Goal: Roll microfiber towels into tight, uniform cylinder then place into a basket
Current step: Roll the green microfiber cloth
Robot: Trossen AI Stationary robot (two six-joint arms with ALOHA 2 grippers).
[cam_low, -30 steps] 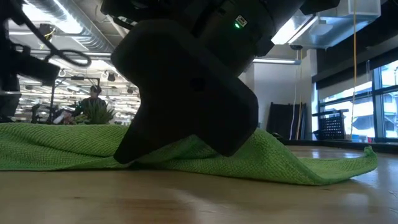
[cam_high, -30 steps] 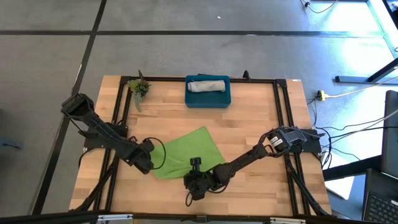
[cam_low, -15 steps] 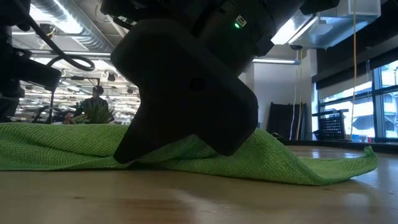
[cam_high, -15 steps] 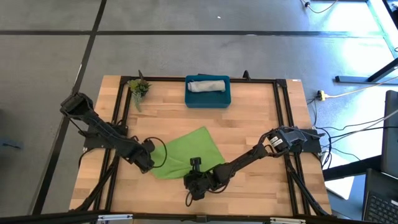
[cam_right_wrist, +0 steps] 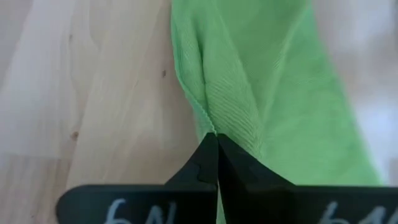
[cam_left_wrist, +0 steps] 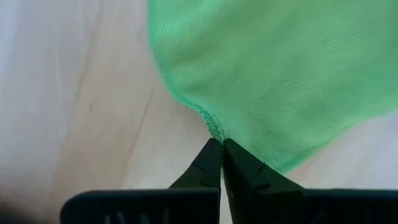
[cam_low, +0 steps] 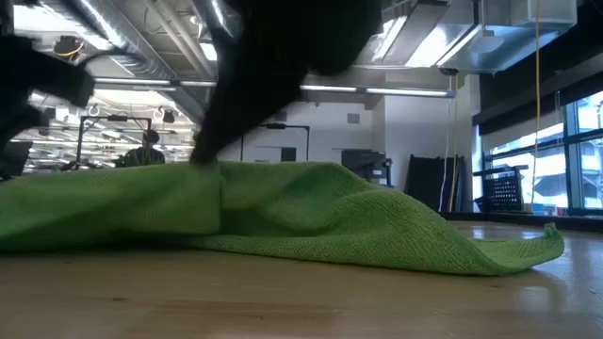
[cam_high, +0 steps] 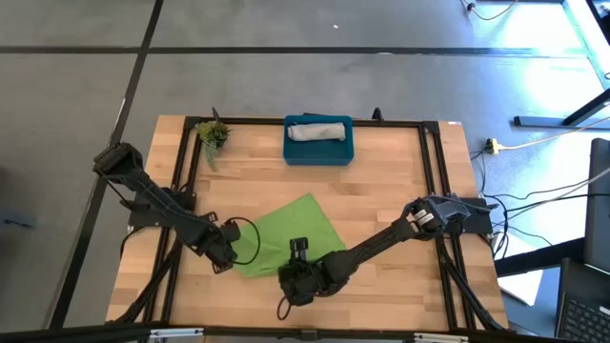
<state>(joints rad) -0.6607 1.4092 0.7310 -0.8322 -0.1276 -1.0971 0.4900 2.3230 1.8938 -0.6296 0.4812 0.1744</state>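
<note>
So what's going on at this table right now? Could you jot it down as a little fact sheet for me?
Green towel: lying open on the wooden table, not rolled
Left tool: shut on the green towel's edge
Right tool: shut on the green towel's near edge, lifting a fold
Grey towel: rolled, lying in the basket
Basket: at the table's far edge
Plant sprig: far left corner

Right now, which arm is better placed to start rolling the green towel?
Neither clearly: both. The left gripper is shut on the green towel at its left corner, and the right gripper is shut on its near edge. Rolling likely needs both pulling together towards the basket.
</note>
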